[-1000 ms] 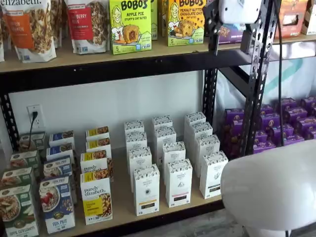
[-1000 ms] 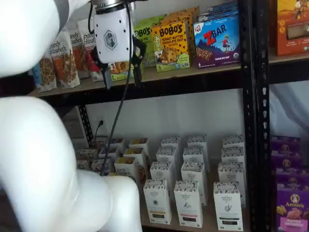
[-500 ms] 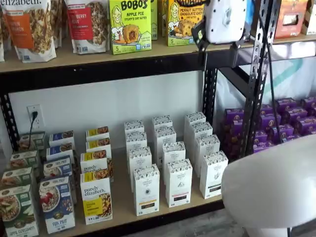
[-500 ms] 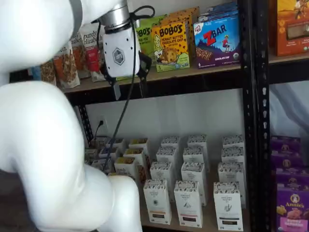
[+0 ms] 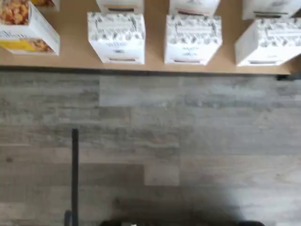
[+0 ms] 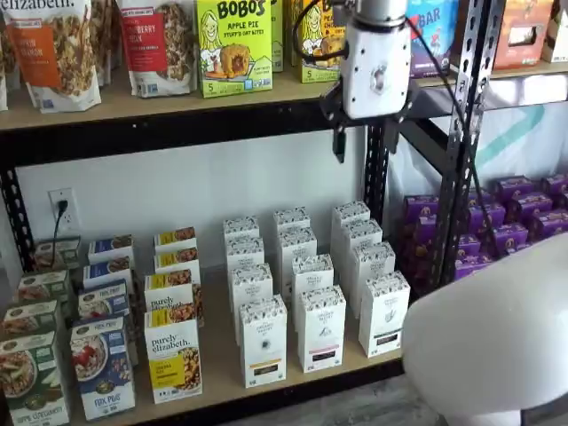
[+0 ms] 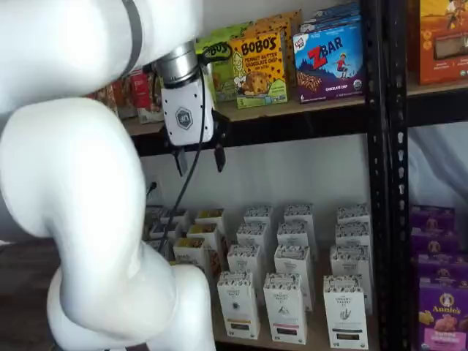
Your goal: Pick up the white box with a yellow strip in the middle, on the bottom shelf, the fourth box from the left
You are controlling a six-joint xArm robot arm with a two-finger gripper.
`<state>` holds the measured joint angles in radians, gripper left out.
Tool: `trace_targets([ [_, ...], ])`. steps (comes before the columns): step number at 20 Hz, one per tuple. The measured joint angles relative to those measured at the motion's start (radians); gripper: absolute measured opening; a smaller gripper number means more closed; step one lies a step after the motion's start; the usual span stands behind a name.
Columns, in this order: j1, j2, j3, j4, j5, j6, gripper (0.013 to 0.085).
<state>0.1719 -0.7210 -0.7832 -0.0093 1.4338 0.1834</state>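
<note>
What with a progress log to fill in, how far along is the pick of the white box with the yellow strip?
Done: nothing visible. The tall white carton with the yellow strip stands in the front row on the tan wooden bottom shelf. In hand: the white-bodied, black-fingered claw hangs open and empty beside the upper shelf's edge, well above the carton. Left: descending, aligning, grasping, lifting.

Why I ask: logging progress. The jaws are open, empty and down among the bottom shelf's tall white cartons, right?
Not down there: open and empty, yes, but the jaws hang beside the upper tan wooden shelf's black rail, well above the tall white cartons, in both shelf views.
</note>
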Motion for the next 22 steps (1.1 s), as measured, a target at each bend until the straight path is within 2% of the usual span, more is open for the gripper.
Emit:
trace_targets([
  [7,0.055,0.069,0.087,-0.010,-0.185,0.060,0.0850],
  [13,0.104,0.175,0.116,-0.049,-0.301,0.128,0.0850],
  [19,0.112,0.252,0.139,-0.030,-0.422,0.132,0.0850],
  [22,0.109,0.304,0.142,-0.055,-0.490,0.146,0.0850],
])
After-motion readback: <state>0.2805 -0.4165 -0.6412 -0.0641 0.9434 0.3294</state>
